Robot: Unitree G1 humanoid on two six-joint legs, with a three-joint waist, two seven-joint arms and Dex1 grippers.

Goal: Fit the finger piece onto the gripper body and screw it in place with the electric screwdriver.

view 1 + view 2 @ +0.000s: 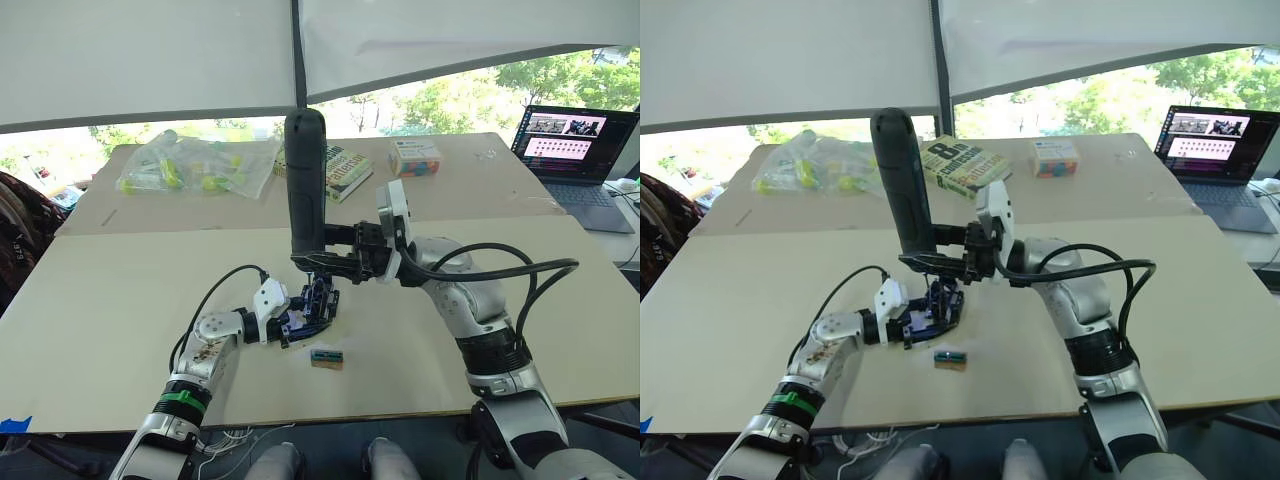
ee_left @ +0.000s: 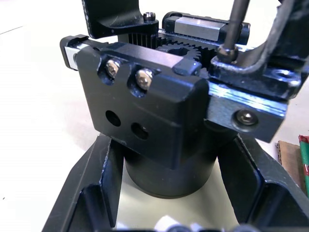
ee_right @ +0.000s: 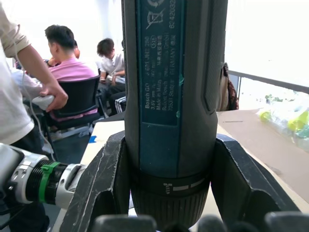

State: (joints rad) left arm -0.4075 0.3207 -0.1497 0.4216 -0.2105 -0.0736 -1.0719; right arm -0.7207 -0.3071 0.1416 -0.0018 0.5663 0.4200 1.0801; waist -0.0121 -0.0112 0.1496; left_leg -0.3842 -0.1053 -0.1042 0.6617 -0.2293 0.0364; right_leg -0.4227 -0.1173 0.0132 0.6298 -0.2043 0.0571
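The gripper body (image 1: 316, 304) stands on the table, a black block with gears and rails on top (image 2: 154, 106). My left gripper (image 1: 290, 322) is shut on its round base, one finger (image 2: 91, 188) on each side. A worn black finger piece (image 2: 263, 67) sits on the body's top edge. My right gripper (image 1: 338, 262) is shut on the electric screwdriver (image 1: 305, 180), which it holds upright above the body. Its fingers (image 3: 101, 183) clamp the tool's lower barrel (image 3: 174, 96). The thin bit (image 2: 235, 24) comes down onto a screw beside the finger piece.
A small green and brown block (image 1: 327, 357) lies just in front of the body. At the table's back are a plastic bag (image 1: 195, 165), a book (image 1: 342, 170), a small box (image 1: 415, 157) and a laptop (image 1: 572, 150). People (image 3: 67, 72) sit off to my left.
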